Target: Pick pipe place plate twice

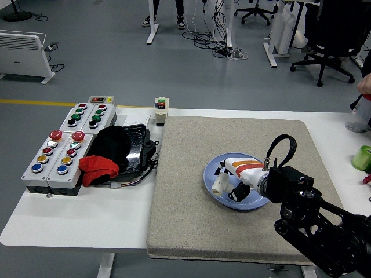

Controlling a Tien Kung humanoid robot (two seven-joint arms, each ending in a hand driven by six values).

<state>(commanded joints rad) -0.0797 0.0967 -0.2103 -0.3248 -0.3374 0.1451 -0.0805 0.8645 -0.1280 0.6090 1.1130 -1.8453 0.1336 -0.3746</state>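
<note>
The fingers (224, 174) of the right hand (235, 175) are closed around a white pipe piece (219, 185), which hangs from them with its round open end pointing down and to the left, just over the left part of the blue plate (212, 172). I cannot tell if the pipe piece touches the plate or is a little above it. The hand is white with orange and red stripes on its back, and it covers the middle of the plate, so what lies on the plate under it is hidden. Behind the hand, the black right arm (313, 226) comes in from the lower right corner, with a black cable loop (282, 147) standing up above the wrist. The plate lies on a grey mat (185, 226) that covers the right part of the white bench (75, 223). To the left of the mat, on the bare bench, there is a black object with a red cloth (98, 169) against it, and further left are grey button boxes (58, 153) with coloured buttons. A small box with a green and a red button (160, 110) stands at the far edge of the bench. At the right edge lies a green roll (362, 157), and above it a person's hand (365, 87) is partly visible.
</note>
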